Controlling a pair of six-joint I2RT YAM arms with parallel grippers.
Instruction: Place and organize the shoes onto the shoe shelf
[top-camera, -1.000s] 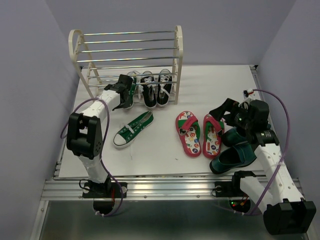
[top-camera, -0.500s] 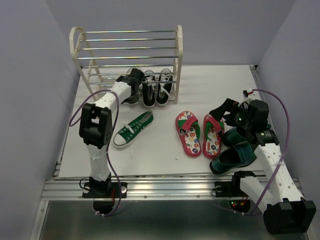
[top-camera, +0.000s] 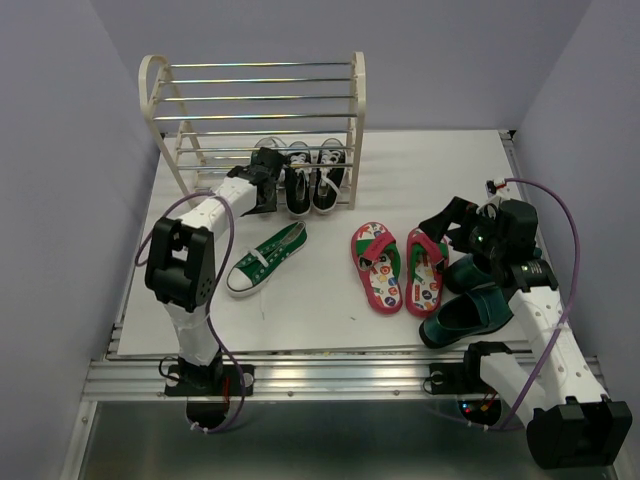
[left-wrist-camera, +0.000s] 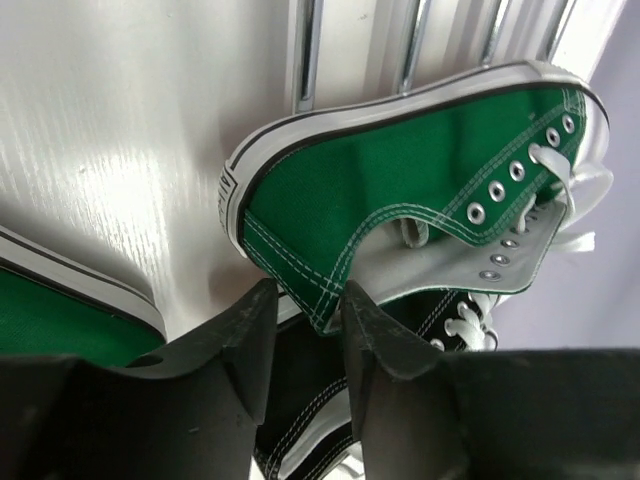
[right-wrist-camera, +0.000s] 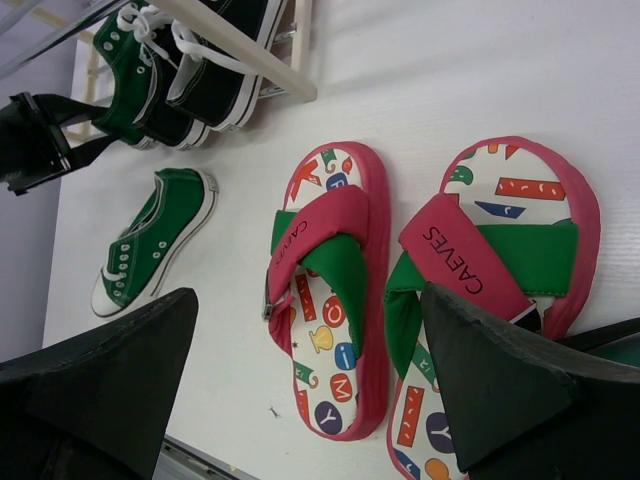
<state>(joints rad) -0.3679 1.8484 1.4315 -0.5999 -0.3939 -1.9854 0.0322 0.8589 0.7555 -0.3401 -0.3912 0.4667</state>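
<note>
The shoe shelf (top-camera: 357, 110) stands at the back left. On its lowest bars a green sneaker (left-wrist-camera: 400, 190) rests beside the black sneakers (top-camera: 312, 180). My left gripper (left-wrist-camera: 308, 300) is open at that green sneaker's heel. The heel collar lies between the fingertips and touches only the right one. The other green sneaker (top-camera: 265, 258) lies on the table. The red-pink flip-flops (top-camera: 398, 268) lie mid-table, with the teal loafers (top-camera: 465, 315) to their right. My right gripper (right-wrist-camera: 308, 300) hovers wide open over the flip-flops (right-wrist-camera: 335, 290), holding nothing.
The shelf's upper tiers (top-camera: 260, 90) hold nothing. The left arm (top-camera: 185, 260) reaches along the table's left side to the shelf. The right arm (top-camera: 520, 260) sits over the loafers near the right wall.
My left gripper was shut at the green sneaker and pushed it along the lowest tier. Its jaws have now parted. The right arm has not moved.
</note>
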